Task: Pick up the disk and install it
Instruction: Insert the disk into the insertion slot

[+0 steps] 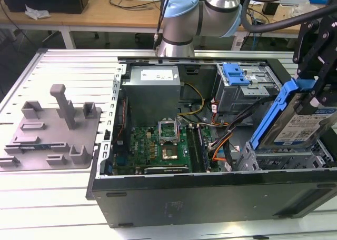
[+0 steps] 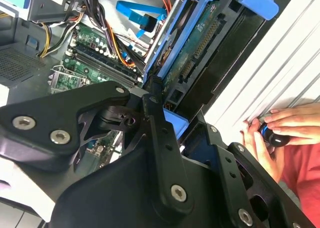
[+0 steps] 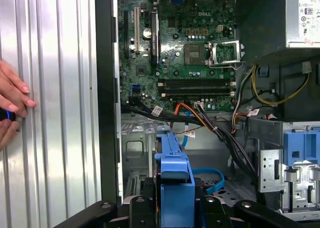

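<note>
The gripper is clamped on the disk by its blue carrier, holding it tilted above the drive bay at the exterior view's right end of the open computer case. The case lies on a slatted metal table (a grey fixture plate sits beside it); wooden benches stand behind

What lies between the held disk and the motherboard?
In the first wrist view, a bundle of black and orange cables runs across between the disk and the motherboard; the stretch is not bare.
</note>
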{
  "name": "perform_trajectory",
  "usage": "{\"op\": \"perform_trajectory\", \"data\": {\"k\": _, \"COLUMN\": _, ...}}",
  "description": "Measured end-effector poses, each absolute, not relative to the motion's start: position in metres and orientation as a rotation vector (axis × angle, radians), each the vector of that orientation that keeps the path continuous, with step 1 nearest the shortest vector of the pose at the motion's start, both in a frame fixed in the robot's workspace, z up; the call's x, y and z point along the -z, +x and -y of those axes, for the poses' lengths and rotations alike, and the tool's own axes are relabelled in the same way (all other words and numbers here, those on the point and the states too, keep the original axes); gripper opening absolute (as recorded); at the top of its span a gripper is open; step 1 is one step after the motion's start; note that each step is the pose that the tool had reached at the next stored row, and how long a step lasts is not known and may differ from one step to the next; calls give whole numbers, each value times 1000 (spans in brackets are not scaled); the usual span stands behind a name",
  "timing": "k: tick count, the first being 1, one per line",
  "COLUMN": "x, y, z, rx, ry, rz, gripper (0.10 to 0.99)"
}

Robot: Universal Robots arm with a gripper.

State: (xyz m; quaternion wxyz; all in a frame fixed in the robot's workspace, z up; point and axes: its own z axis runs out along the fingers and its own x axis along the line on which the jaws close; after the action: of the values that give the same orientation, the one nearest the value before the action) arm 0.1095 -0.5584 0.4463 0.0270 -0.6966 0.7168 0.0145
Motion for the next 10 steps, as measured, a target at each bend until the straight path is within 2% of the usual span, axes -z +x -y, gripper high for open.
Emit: {"op": "perform_trajectory", "data": {"k": 10, "x": -442, "y": 110, "z": 559, "rx": -46, "ry": -2144, "rz": -2223, "gripper": 369}}
